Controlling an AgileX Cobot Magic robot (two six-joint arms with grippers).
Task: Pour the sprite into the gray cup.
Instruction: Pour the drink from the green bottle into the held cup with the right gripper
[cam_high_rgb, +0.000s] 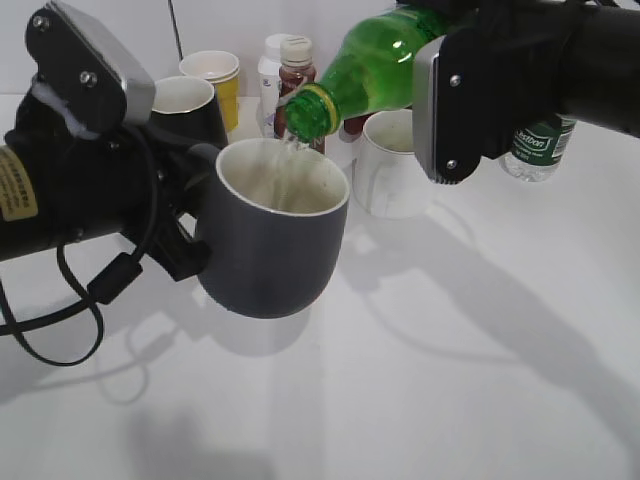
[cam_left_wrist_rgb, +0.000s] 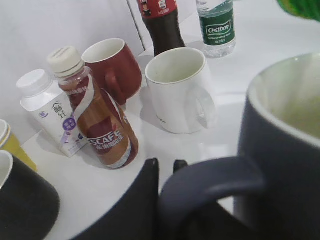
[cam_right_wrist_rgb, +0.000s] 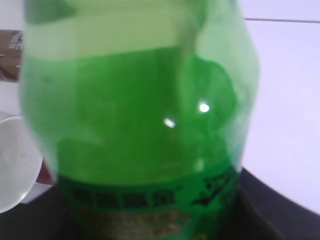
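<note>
Filling almost the whole right wrist view, the sprite (cam_right_wrist_rgb: 140, 125) is a blur of translucent green plastic with two bright glints, its label only a dark smear along the bottom edge, and the right gripper's fingers show there only as dark blurs low on either side of it. From the exterior view the bottle (cam_high_rgb: 375, 65) is tipped neck-down from the upper right of the frame, its body vanishing into the right gripper (cam_high_rgb: 450, 100), whose grey plate and black housing hide the grip itself; it has the bottle clasped, since nothing else carries it. The green mouth sits just above the far rim of the gray cup (cam_high_rgb: 270, 250), with a thin thread of liquid between them that is hard to see. That cup is matt dark gray outside, cream inside, rounded and squat, held clear of the white table (cam_high_rgb: 450, 380) left of centre. The left gripper (cam_high_rgb: 185, 245) has closed on its loop handle, though only black finger ends (cam_left_wrist_rgb: 145, 200) show beside the handle in the left wrist view. Behind, partly hidden, stand a white mug (cam_left_wrist_rgb: 177, 90), a dark red mug (cam_left_wrist_rgb: 112, 67), a brown coffee bottle (cam_left_wrist_rgb: 97, 125), a small white carton (cam_left_wrist_rgb: 45, 107) and a water bottle (cam_left_wrist_rgb: 216, 27) cut off at the top edge.
</note>
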